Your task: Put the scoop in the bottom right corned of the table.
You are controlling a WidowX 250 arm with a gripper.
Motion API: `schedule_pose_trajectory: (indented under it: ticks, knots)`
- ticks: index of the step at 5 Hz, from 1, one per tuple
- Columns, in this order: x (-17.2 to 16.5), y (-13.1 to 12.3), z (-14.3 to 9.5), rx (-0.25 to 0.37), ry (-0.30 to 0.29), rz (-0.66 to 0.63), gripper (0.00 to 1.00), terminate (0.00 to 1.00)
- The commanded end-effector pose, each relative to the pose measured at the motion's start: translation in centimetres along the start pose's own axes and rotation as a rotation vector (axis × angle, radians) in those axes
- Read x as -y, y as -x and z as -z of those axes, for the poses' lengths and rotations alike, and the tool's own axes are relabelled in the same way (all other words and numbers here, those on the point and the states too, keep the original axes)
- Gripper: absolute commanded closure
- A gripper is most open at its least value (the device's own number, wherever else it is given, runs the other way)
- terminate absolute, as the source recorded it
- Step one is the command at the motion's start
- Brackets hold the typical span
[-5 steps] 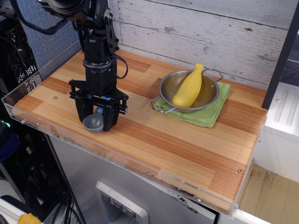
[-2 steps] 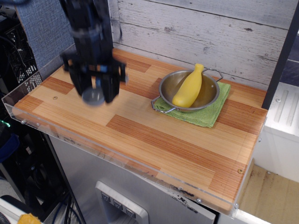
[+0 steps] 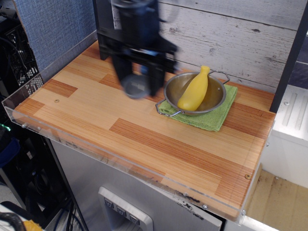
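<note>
My gripper (image 3: 138, 82) is blurred by motion and hangs in the air above the middle-back of the striped wood table (image 3: 144, 139). It is shut on the scoop (image 3: 135, 88), whose round dark grey bowl shows between the fingers; the light blue handle is hidden inside the gripper. The scoop is lifted off the tabletop, just left of the steel bowl.
A steel two-handled bowl (image 3: 214, 98) holding a yellow squash toy (image 3: 194, 90) sits on a green cloth (image 3: 216, 118) at the back right. A clear acrylic rim (image 3: 120, 163) runs along the front and left edges. A white plank wall stands behind.
The gripper has lifted the scoop off the front-left of the table and carried it up and to the right, to beside the steel bowl.
</note>
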State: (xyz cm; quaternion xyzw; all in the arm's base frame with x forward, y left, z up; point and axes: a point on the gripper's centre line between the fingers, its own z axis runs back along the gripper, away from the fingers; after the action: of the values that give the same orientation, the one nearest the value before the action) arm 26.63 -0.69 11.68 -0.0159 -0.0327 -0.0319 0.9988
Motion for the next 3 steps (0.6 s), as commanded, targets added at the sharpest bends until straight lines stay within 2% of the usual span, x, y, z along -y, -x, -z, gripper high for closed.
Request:
schedule_pose_trajectory:
  ticks: [1, 3]
  knots:
    - [5.6, 0.2, 2.9, 0.011, -0.021, -0.056, 1.00, 0.00]
    - [9.5, -0.2, 5.9, -0.017, -0.003, -0.097, 1.00, 0.00]
